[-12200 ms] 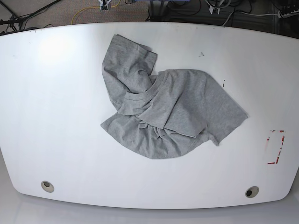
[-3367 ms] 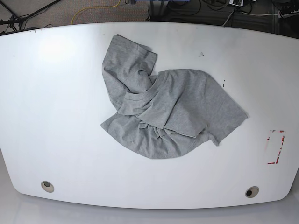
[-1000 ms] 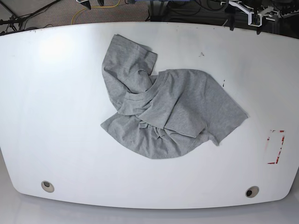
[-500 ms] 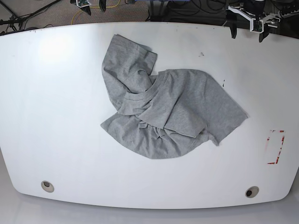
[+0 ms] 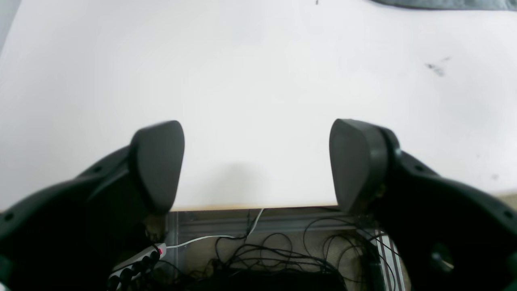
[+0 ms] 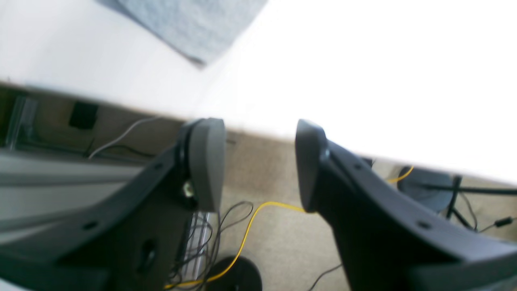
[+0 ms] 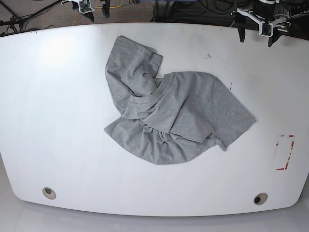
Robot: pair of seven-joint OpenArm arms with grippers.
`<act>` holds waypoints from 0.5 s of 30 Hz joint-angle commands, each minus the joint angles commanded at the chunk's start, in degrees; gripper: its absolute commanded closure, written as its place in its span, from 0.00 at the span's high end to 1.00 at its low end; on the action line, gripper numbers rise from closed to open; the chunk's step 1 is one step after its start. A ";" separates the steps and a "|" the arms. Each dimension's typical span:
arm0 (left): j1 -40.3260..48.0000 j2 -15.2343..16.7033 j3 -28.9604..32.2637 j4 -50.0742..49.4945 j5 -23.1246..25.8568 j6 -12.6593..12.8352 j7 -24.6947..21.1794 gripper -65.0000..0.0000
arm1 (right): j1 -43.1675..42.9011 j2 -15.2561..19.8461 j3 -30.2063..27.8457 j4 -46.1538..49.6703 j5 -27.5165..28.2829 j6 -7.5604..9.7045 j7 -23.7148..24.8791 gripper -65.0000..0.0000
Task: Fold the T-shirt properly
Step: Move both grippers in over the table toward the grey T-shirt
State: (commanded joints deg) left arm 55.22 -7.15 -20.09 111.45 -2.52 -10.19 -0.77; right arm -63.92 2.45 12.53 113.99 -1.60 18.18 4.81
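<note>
Base: shirt lying crumpled mid-counter, needing gentle spreading by outer edges before folding | left wrist: left tool gaping wide, empty | right wrist: right tool hanging apart, empty, nearing sleeve judged sensible

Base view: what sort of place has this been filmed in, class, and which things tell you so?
Probably a robotics lab or test workspace: a white table with a grey T-shirt lying crumpled on it, two robot grippers at its far edge, and loose cables on the floor beyond.
</note>
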 joint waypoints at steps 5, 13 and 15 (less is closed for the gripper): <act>0.19 -0.46 0.30 0.21 0.12 0.11 -0.28 0.82 | 1.67 0.04 -1.22 0.50 0.46 0.50 -1.79 0.42; -2.00 0.25 0.17 0.48 -0.11 0.15 0.02 0.81 | 8.80 0.34 -5.01 0.90 7.25 1.49 -8.46 0.42; -2.13 0.29 0.16 0.48 -0.05 0.14 0.00 0.81 | 9.25 0.35 -5.93 0.96 7.38 1.99 -8.75 0.43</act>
State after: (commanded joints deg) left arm 53.10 -6.87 -19.93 111.93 -2.57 -10.05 -0.78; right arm -54.67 2.80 6.59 114.96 5.78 20.16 -3.95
